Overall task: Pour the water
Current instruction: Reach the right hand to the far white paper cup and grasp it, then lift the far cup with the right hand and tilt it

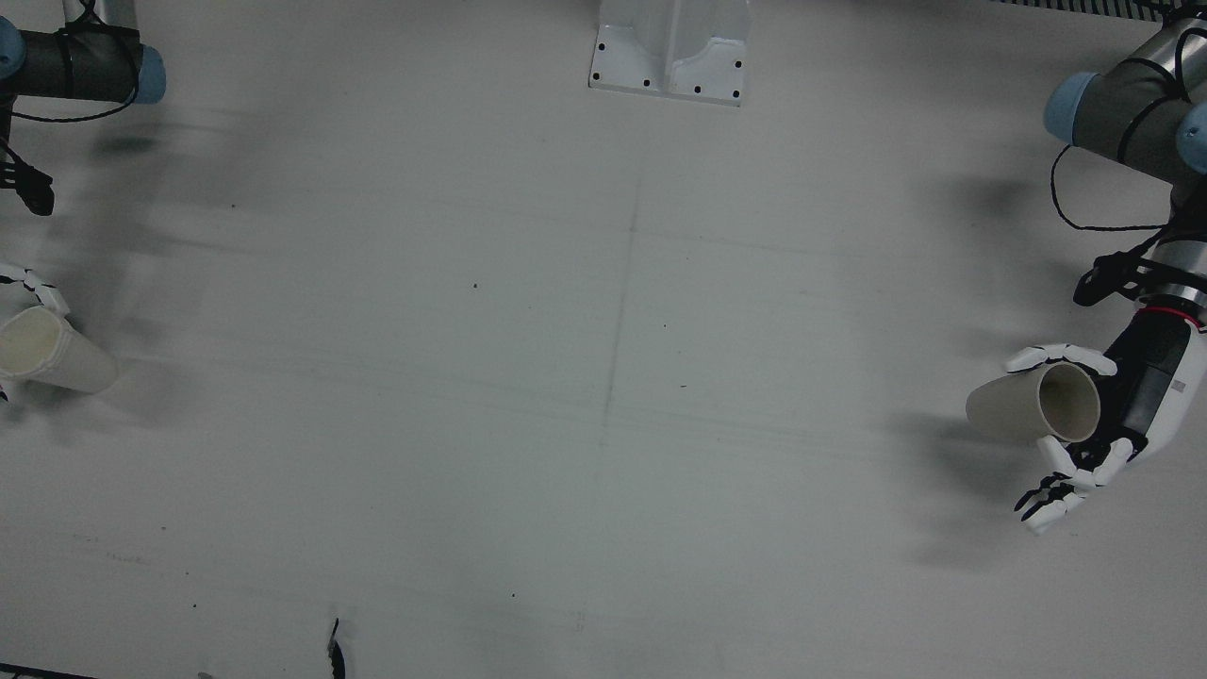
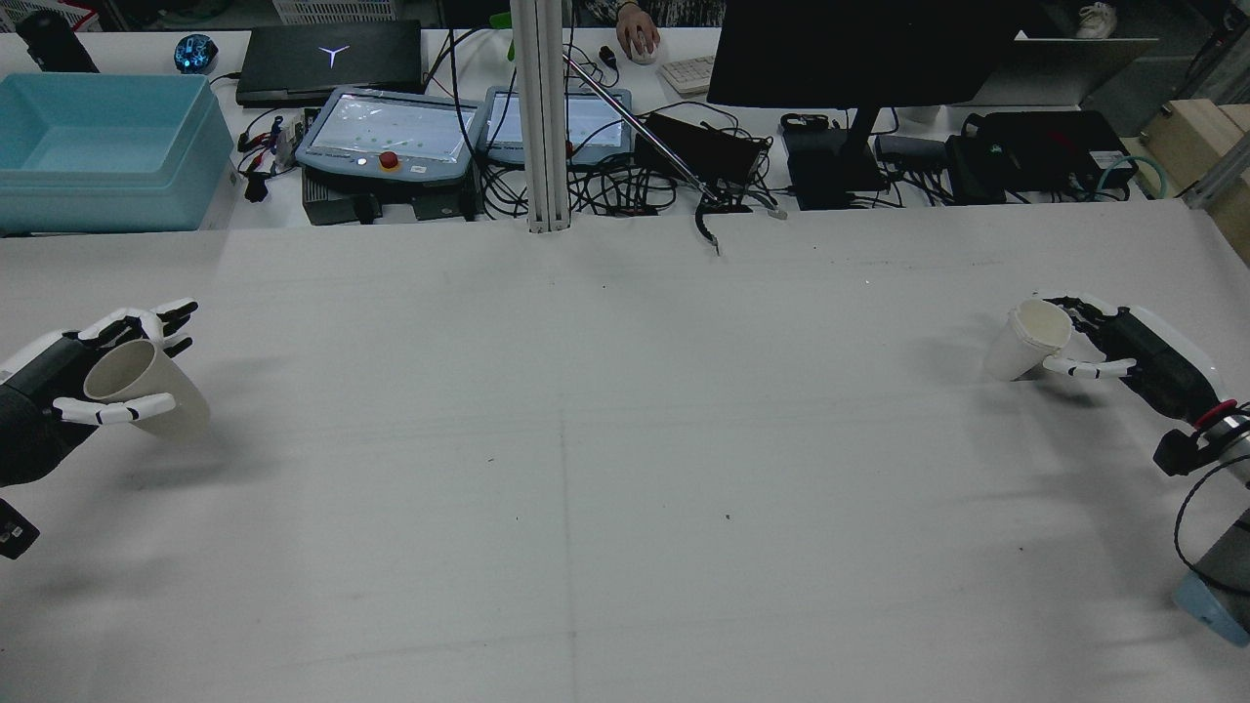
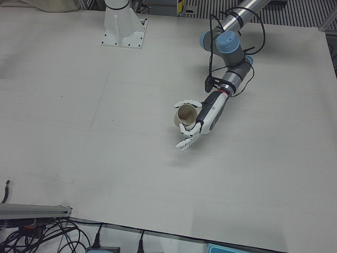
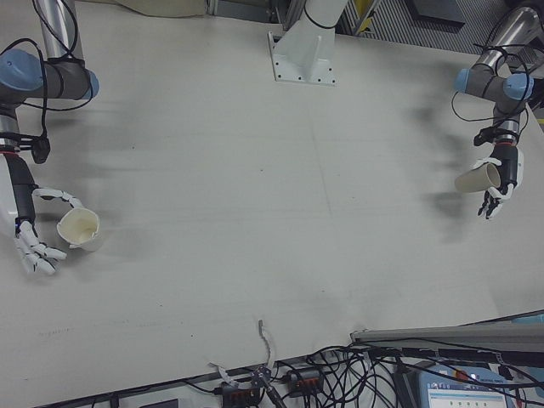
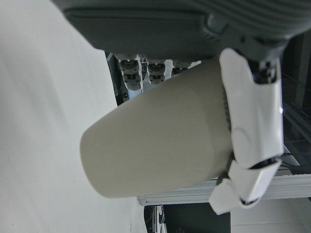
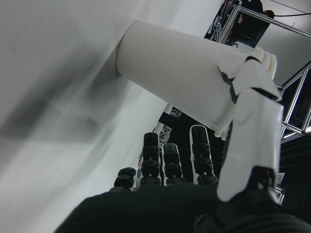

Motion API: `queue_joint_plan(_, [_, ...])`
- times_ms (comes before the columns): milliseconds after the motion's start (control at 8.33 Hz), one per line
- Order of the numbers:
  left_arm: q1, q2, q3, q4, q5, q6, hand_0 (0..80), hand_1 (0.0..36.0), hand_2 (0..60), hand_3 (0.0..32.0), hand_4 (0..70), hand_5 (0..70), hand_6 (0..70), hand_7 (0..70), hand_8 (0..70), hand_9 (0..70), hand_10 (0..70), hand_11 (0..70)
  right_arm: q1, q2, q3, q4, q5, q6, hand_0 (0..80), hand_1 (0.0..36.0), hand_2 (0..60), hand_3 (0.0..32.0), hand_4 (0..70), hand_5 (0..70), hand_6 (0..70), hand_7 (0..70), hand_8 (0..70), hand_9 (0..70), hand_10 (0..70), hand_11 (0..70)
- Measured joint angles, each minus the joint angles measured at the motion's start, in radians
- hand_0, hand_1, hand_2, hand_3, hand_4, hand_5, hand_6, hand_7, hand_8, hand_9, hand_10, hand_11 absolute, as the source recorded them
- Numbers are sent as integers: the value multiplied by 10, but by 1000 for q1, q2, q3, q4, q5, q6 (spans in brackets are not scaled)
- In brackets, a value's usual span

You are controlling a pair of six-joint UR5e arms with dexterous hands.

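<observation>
A: Where do the two hands sit?

B: Far apart, one at each side edge of the white bench (image 2: 625, 469). The left hand (image 2: 59, 391) reaches in from the rear view's left, the right hand (image 2: 1133, 347) from its right, and the middle of the bench lies bare between them.

A: How is the left hand posed?

B: Its forearm runs roughly level and its palm faces inward. White fingers (image 1: 1061, 356) curl over the top of a paper cup (image 1: 1033, 405) while the others spread below and past the rim (image 1: 1070, 403). So it is closed around that cup, holding it tilted well over, mouth toward the wrist and slightly up, base pointing to the bench's middle.

A: And the right?

B: Much the same, mirrored. It grips a second cup (image 2: 1025, 340) between a finger (image 2: 1089, 369) on the near side and dark-jointed fingers behind. This cup also leans, its open mouth up and toward the hand.

A: What do the cups look like?

B: Plain off-white, tapered paper, no print. In the right-front view the right one's inside (image 4: 78, 226) looks pale cream; I cannot tell whether either holds water. The left hand view shows the left cup's smooth wall (image 5: 155, 141) and flat base clear of the bench; whether the right cup's base touches the surface I cannot tell.
</observation>
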Motion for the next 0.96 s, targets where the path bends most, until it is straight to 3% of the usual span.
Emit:
queue_joint_plan(360, [-2,10,8,-9,-3,-2,509,318,600,0,171,700,105,139,75,92,81,138,-10,51,3,-43,1,-33,565,283,282,0,40,283,122,194,167,228,40,83])
queue_joint_plan(480, [-3,12,17,-19,-4,-3,508,316,600,0,171,700,104,138,75,92,81,137,-20,65,4,-49,1,-44,602,320,332,0,64,323,147,238,182,249,58,111])
queue_joint_plan(600, [-4,14,25,-27,-4,-4,506,312,600,0,169,700,104,138,75,93,80,137,-30,78,6,-52,2,-52,788,360,344,0,179,405,232,365,249,341,104,184])
queue_joint_plan(720, [-4,14,31,-32,-5,-4,508,311,600,0,172,700,105,138,76,93,81,137,-39,87,12,-57,3,-58,800,360,414,0,265,598,422,594,408,530,264,424])
queue_joint_plan(840, [-4,14,38,-39,-5,-4,508,308,600,0,174,700,106,139,76,94,81,137,-45,92,33,-77,4,-63,800,360,600,0,298,694,536,700,533,696,467,698])
queue_joint_plan(960, [-4,15,45,-46,-5,-6,509,308,600,0,174,700,105,139,75,93,80,136,-48,94,70,-121,4,-68,800,360,600,0,278,670,515,666,522,677,485,700])
